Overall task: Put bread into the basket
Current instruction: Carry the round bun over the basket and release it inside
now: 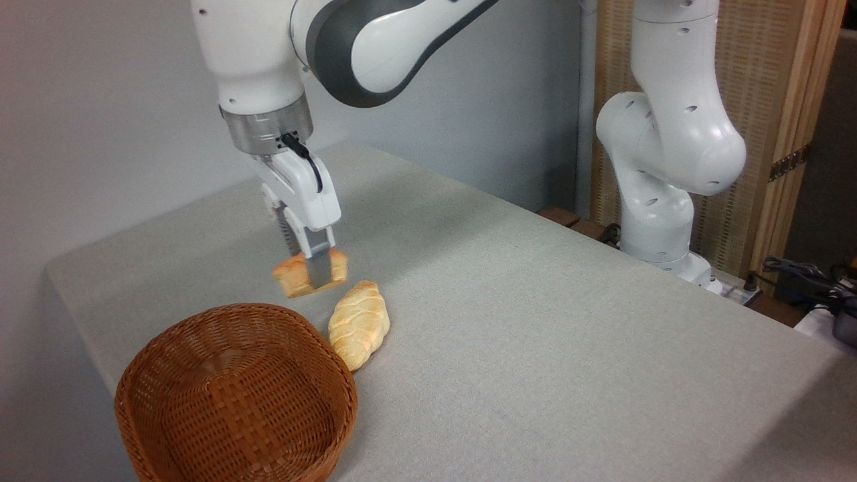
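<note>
Grey cloth-covered table (535, 321) against pale grey wall, slatted wooden screen (770, 80) far right; gripper (309, 268) clenched on orange bun (293, 274), lifted above table behind basket (234, 395); plaited loaf (359, 324) lying just right of basket rim

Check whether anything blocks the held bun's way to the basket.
Nothing visible does. The gripper holds the bun just beyond the basket, whose inside shows empty. The plaited loaf lies on the table to the right, beside the rim and off that line.
</note>
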Robot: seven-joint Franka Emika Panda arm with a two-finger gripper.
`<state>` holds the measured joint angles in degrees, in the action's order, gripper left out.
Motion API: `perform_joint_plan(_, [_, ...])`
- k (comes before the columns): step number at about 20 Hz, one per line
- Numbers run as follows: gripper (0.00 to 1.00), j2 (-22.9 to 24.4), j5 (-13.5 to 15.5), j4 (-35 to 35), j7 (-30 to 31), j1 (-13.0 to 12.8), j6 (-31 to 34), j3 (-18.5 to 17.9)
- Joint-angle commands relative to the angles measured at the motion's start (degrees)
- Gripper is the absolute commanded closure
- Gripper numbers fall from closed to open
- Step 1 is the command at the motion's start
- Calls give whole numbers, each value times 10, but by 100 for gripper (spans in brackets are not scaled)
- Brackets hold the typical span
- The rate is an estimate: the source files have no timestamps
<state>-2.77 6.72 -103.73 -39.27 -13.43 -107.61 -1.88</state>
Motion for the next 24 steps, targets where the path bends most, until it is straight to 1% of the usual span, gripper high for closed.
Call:
perform_joint_plan(1, [55, -8, 11, 7, 3, -1, -92, -13])
perform_joint_plan(2, [35, -15, 6, 8, 3, -1, -117, -13])
perform_joint_plan(3, [8, -21, 2, 8, 4, -1, -140, -13])
perform_joint_plan(4, [0, -25, 1, 7, 9, -2, -153, -14])
perform_joint_plan(14, [0, -29, 3, 8, 14, -2, -158, -13])
perform_joint_plan(19, [0, -21, 0, 8, 60, -2, -148, -13])
perform_joint_plan(20, [0, -15, 0, 8, 61, -2, -133, -13])
perform_joint_plan(23, [0, -14, -29, 34, 61, -2, -71, -14])
perform_joint_plan(24, [0, -15, -31, 43, 61, -2, -52, -14])
